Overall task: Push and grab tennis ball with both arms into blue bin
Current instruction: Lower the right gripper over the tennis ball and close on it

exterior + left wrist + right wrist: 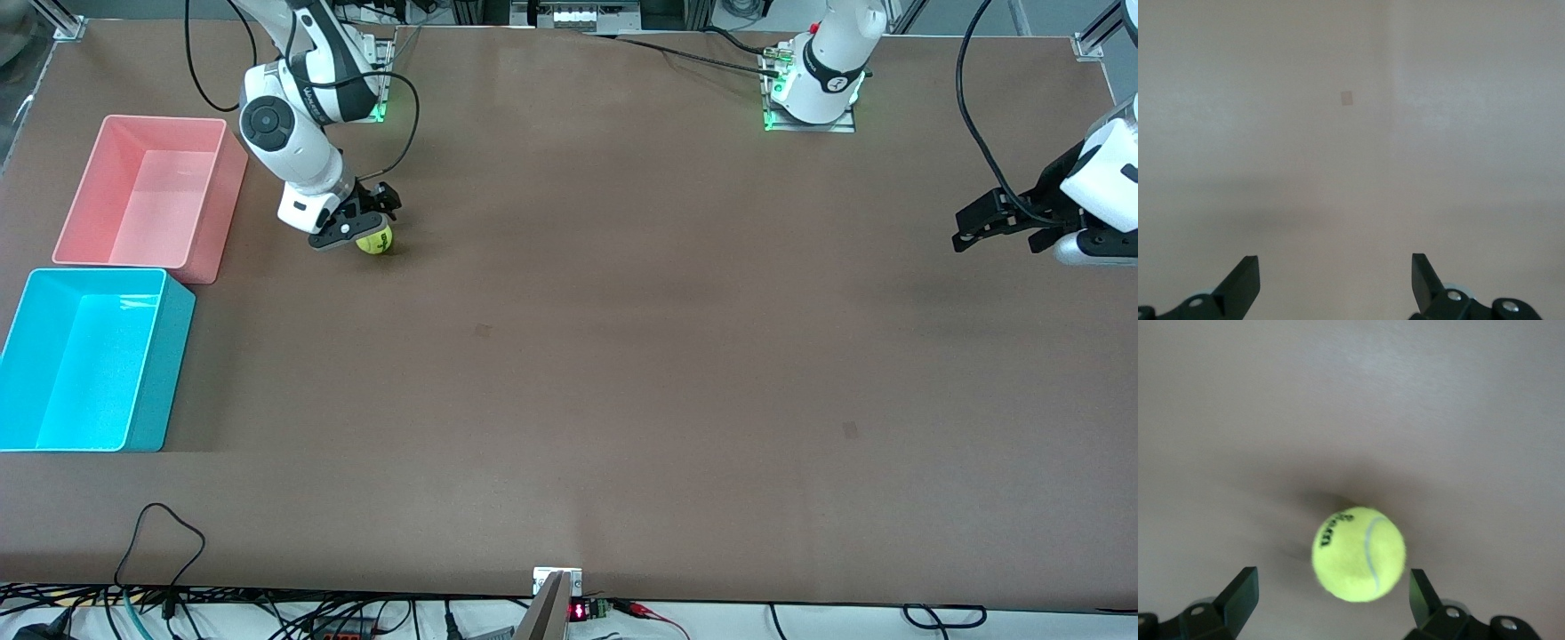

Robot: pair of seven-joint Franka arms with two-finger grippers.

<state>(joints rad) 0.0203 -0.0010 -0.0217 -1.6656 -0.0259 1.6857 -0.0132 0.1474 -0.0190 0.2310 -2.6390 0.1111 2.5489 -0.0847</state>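
- The small fuzzy yellow-green tennis ball [375, 240] [1359, 553] lies on the brown matte table [622, 356], toward the right arm's end, beside the pink tub and farther from the front camera than the blue one.
- Its felt nap carries a pale curved seam and a dark printed logo; the letters are too blurred to read.
- The right arm's black two-finger gripper [349, 233] [1331, 600] is still above the ball, fingers spread, the ball below them and untouched by either.
- The bright cyan rectangular plastic blue bin [160, 356] has smooth tall walls.
- The pink rectangular plastic tub [218, 222] stands just beside it.
- The left arm's black gripper [996, 227] [1335, 283] waits over bare table, fingers spread.
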